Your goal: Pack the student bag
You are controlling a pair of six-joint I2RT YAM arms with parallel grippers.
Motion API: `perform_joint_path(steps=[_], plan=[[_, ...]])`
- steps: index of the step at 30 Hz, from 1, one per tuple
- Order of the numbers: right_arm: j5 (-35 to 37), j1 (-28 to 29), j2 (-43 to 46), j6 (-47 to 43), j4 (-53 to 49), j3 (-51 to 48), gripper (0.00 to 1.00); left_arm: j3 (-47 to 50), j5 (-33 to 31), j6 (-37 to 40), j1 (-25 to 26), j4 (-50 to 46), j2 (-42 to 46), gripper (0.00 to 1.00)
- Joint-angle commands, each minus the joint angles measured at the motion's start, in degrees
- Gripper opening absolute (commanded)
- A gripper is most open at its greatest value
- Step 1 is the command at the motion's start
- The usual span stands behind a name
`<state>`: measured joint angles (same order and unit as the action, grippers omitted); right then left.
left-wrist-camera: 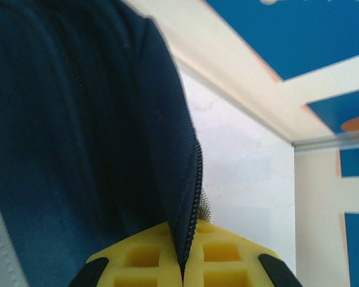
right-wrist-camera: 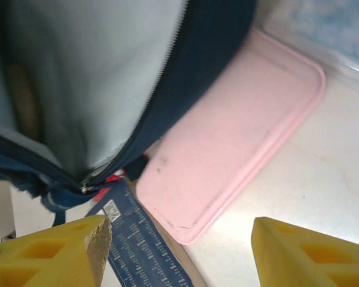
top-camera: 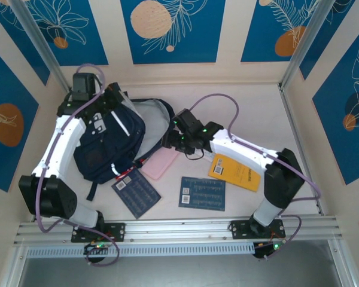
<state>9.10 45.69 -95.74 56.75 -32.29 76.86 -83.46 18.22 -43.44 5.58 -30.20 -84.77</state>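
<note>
Open navy student bag [top-camera: 113, 146], left of centre

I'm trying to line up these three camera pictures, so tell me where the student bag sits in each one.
Top external: the student bag lies left of centre.
Left wrist: the student bag covers the left half, its zip edge pinched in the left gripper.
Right wrist: the student bag is at upper left, mouth open, pale lining showing.
Shared landmark: the white table, visible beside the bag in every view.
</note>
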Motion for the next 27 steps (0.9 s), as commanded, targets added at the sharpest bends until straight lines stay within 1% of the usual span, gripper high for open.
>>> perform_joint_path(steps=[1, 5, 8, 10, 13, 17, 19, 21, 24, 27], plan=[[1.50, 1.23, -5.51, 11.14, -8.59, 4.70, 0.68, 4.00, 2.24, -1.49, 0.94, 5.07, 0.71, 0.00], [1.34, 2.03, -13.17, 19.04, -18.07, 12.70, 0.75, 8.79, 2.26, -2.68, 1.82, 8.01, 0.76, 0.00], [-0.76, 2.60, -18.31, 22.30, -21.46, 17.52, 0.81, 10.90, 1.68, -2.83, 1.88, 9.40, 0.42, 0.00], [-2.52, 2.87, -21.06, 23.33, -21.91, 19.81, 0.82, 11.77, 1.49, -2.78, 1.89, 10.29, 0.14, 0.00], [-4.55, 3.51, -24.82, 24.53, -21.98, 22.57, 0.82, 12.39, 1.25, -2.59, 1.78, 11.24, 0.12, 0.00], [-4.86, 4.87, -28.88, 25.48, -23.71, 25.93, 0.82, 13.05, 0.87, -2.70, 1.55, 11.91, 0.31, 0.00], [-5.45, 5.28, -30.55, 25.26, -23.14, 26.73, 0.82, 13.40, 1.67, -3.42, 1.27, 12.55, 0.22, 0.00], [-5.28, 5.28, -31.70, 24.75, -22.52, 27.02, 0.82, 13.53, 2.16, -3.79, 0.99, 12.98, 0.15, 0.00], [-3.68, 5.20, -32.90, 24.29, -24.24, 26.96, 0.81, 13.54, 2.52, -3.72, 0.59, 12.79, 0.28, 0.00], [-2.34, 4.85, -32.48, 23.34, -25.45, 24.40, 0.79, 13.68, 2.20, -3.52, 0.33, 12.50, 0.74, 0.00]])
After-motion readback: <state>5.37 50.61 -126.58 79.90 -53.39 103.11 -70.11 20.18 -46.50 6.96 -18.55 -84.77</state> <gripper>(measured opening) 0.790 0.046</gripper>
